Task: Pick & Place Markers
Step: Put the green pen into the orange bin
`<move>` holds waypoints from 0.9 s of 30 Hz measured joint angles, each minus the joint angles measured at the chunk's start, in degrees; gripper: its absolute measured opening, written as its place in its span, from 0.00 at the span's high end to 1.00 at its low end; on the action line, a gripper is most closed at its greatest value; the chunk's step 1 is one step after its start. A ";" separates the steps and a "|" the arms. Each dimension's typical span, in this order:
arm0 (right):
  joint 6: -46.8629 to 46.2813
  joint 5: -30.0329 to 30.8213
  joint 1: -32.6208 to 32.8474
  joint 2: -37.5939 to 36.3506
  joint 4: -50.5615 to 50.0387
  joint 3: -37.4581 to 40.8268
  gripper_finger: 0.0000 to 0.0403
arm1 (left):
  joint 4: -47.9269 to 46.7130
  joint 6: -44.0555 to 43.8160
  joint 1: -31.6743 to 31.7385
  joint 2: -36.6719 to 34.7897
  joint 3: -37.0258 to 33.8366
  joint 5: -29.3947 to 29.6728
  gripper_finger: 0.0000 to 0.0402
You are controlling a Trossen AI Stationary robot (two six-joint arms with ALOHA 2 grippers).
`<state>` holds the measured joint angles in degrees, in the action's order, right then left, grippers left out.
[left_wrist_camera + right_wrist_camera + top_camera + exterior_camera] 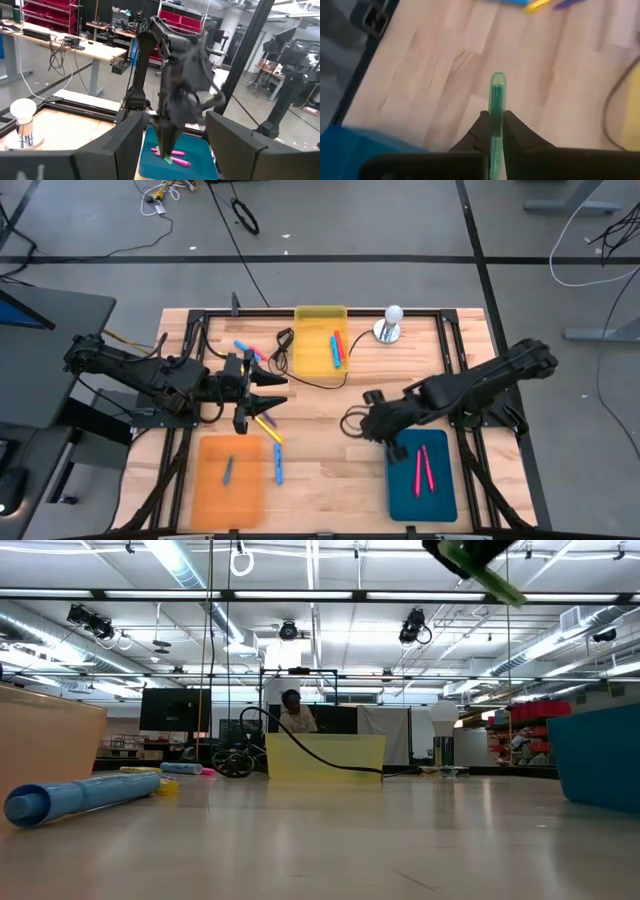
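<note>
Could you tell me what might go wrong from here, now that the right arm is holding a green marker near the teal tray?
The right tool pinches the green marker with much of it sticking out ahead, so it could pivot or slip. It hangs by the edge of the teal tray, so a release here might miss. The black cable lies close by and could snag.

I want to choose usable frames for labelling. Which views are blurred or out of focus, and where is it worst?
Left wrist view: the right arm with its right gripper is smeared by motion blur. Right wrist view: the green marker is fairly sharp, the markers at the far table edge are soft. Low view: the near blue marker is slightly soft. High view: evenly sharp.
</note>
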<state>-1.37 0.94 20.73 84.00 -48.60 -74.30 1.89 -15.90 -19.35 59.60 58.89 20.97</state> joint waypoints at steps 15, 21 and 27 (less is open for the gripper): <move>-2.28 3.61 -0.35 -6.18 11.48 -0.02 0.97 | 0.00 -0.04 0.00 0.00 0.00 0.40 0.45; -2.50 4.20 -1.97 -6.15 23.45 -0.25 0.97 | 0.02 -0.02 0.02 0.00 0.00 0.93 0.45; -1.66 4.71 -4.61 -5.48 25.39 -5.78 0.97 | 0.05 2.24 0.07 0.04 0.95 1.49 0.45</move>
<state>-3.03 5.66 16.12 78.52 -23.21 -80.09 1.95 -13.66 -19.29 59.64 59.84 22.46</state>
